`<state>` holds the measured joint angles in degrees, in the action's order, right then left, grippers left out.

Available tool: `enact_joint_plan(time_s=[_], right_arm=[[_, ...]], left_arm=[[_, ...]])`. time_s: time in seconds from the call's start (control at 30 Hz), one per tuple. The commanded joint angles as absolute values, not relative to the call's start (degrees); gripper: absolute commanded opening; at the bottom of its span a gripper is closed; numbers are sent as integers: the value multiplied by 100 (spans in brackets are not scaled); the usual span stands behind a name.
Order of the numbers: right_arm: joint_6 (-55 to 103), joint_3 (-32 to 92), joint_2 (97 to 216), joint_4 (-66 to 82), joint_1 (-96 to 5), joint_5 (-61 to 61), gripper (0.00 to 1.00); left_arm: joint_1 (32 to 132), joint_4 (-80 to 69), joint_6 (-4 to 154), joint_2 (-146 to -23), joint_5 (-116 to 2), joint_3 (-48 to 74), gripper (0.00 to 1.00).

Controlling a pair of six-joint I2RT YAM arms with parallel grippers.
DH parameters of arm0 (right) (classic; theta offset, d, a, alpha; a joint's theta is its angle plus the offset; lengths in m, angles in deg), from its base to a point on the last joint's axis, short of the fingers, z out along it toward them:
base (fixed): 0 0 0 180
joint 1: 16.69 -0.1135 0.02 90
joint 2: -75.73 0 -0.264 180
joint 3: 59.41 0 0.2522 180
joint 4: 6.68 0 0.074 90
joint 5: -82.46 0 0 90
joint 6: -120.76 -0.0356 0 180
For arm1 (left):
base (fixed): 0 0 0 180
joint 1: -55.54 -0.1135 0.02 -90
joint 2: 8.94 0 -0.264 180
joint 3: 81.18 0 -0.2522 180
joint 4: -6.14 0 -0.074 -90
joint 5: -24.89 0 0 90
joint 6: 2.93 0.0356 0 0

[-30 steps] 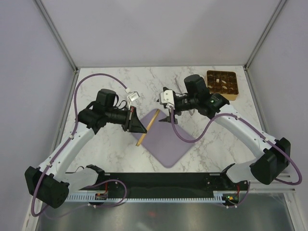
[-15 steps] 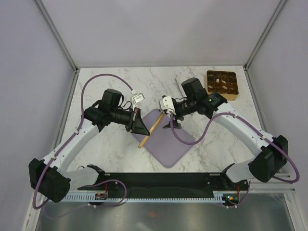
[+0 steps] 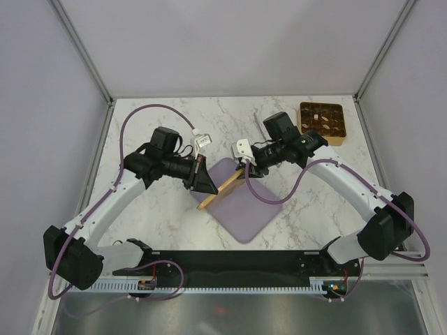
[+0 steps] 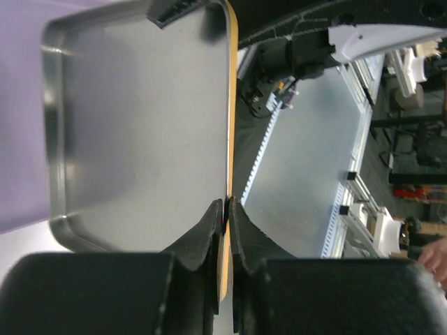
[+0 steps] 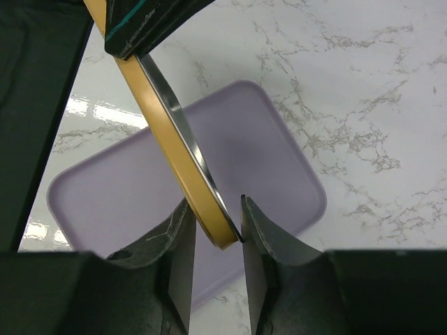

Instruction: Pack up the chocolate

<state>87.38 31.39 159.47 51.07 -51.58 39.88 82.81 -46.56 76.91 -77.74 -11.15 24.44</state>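
The chocolate (image 3: 323, 118) sits in the gold grid tray (image 3: 336, 140) at the far right corner of the marble table (image 3: 160, 115), well apart from both my grippers. What I carry between them is the gold lid (image 3: 222, 188). It stands on edge above the lilac mat (image 3: 246, 213), touching neither mat nor table as far as I can see.

My left gripper (image 4: 228, 209) is clamped tight on the lid's gold rim, the fingers pressed together over the thin edge, with the silver inside face turned to the camera. My right gripper (image 5: 215, 204) straddles the opposite corner, one finger on each side of the rim. The gaps there are so slim that I cannot tell whether it is truly pinching or only bracketing.

From above, the lid's long axis runs from near-left up to far-right, roughly in line with the tray. The tray lies beyond my right gripper, so the right arm is the nearer one. I judge the lid must travel that way and tip from on-edge to flat, hollow side down, to cover the chocolate.
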Motion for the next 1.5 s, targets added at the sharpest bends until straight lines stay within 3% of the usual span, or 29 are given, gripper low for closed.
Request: enact_joint_plan(time_s=[0.0,0.13,0.2,0.3,0.57,0.73,0.9,1.17,1.47], right_arm=[[8570,3389,15852,4892,-5176,4432,6],[7911,3521,15931,4585,-5185,4458,0],[7246,3591,15984,4278,-5176,4467,0],[6435,3731,16097,3855,-5167,4107,0],[4872,3943,16414,3486,-4948,3746,0],[3289,3873,16459,2152,-4526,3378,0],[858,3110,16143,-104,-3543,3123,0],[-1351,1905,15870,-2348,-1708,2322,0],[-3602,1429,16923,-4916,87,2972,0]], left_arm=[[8314,-4296,7626,-7705,-2008,1968,14],[8261,-4278,7196,-7951,-3053,1230,31],[8165,-4278,6942,-8100,-3598,668,47],[7989,-4278,6608,-8198,-4293,70,57],[7804,-4252,6413,-7830,-5411,190,60],[7787,-4129,6571,-7390,-5728,892,62],[7787,-3804,6598,-6994,-5588,1667,62],[7787,-3470,6430,-7064,-4815,2406,62],[7787,-3426,6615,-7187,-4648,2345,62]])
